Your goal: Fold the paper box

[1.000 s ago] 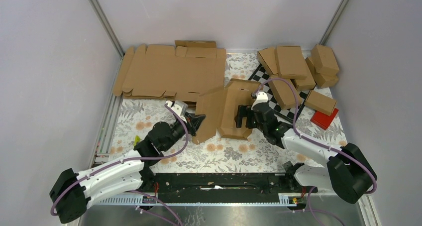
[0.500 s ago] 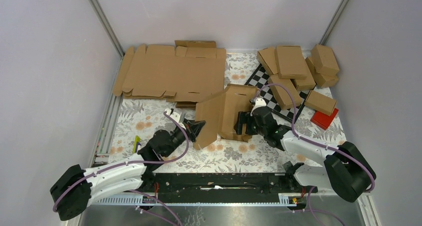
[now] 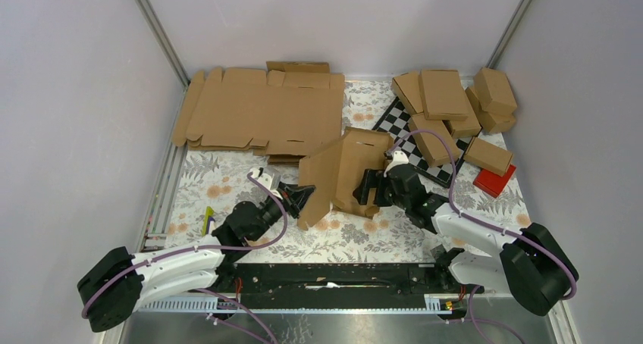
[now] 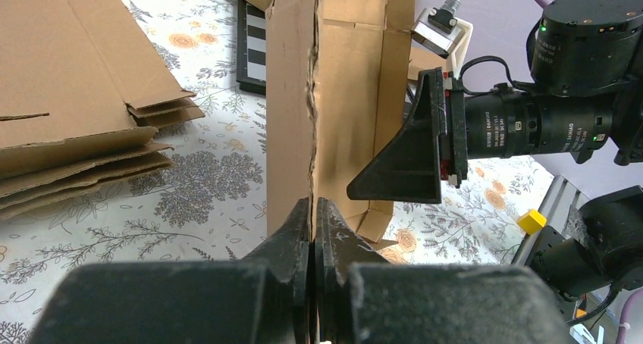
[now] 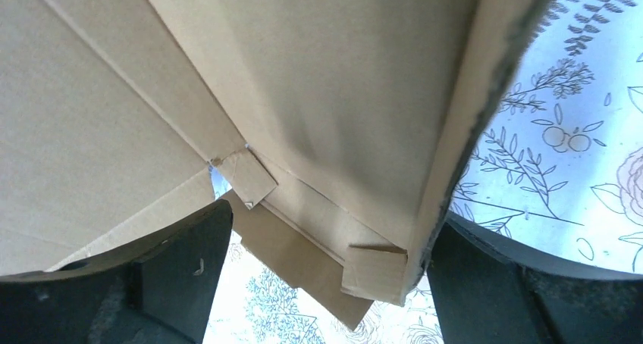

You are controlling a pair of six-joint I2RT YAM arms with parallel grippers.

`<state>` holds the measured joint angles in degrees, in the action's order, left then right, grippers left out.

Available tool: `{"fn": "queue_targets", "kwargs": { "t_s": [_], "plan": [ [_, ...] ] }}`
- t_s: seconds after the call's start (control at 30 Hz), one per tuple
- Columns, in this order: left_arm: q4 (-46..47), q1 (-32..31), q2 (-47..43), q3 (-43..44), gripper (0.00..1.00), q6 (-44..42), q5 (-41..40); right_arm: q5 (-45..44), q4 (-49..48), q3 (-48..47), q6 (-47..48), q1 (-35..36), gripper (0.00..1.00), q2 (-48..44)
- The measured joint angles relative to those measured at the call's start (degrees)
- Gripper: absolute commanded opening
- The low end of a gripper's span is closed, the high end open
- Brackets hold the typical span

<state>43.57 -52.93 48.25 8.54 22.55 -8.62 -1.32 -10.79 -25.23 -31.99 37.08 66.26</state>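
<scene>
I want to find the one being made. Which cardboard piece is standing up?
The half-folded box in the middle: one wall stands up. The sheets behind lie flat; the small boxes are closed.

Top cam: high, behind, looks down; both wrist cams v. close, facing paper box (image 3: pixel 345 170), shared w/ top
</scene>
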Motion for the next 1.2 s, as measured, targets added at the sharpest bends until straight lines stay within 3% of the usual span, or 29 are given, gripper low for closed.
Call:
{"fn": "queue_targets", "kwargs": {
  "t_s": [0.23,0.67,0.97,1.2],
  "plan": [
    [-0.85,-0.09,-0.11,-0.22,0.00,-0.13,-0.76,2.14,1.16,-0.24,1.49,0.07,1.00,1.05],
    [-7.76,-0.44,-3.93,0.11,0.00,-0.55,-4.96,-11.30,15.23,-1.81,-0.15,0.44,1.00,-4.39],
    [-7.80,-0.44,-2.32,1.11,0.00,-0.57,-4.94,-6.43,15.19,-2.03,3.98,0.48,0.99,-4.39],
    [-8.07,-0.44,-1.18,2.19,0.00,-0.63,-4.46,2.73,13.03,-2.03,7.87,0.59,1.00,-1.14]
  ]
}}
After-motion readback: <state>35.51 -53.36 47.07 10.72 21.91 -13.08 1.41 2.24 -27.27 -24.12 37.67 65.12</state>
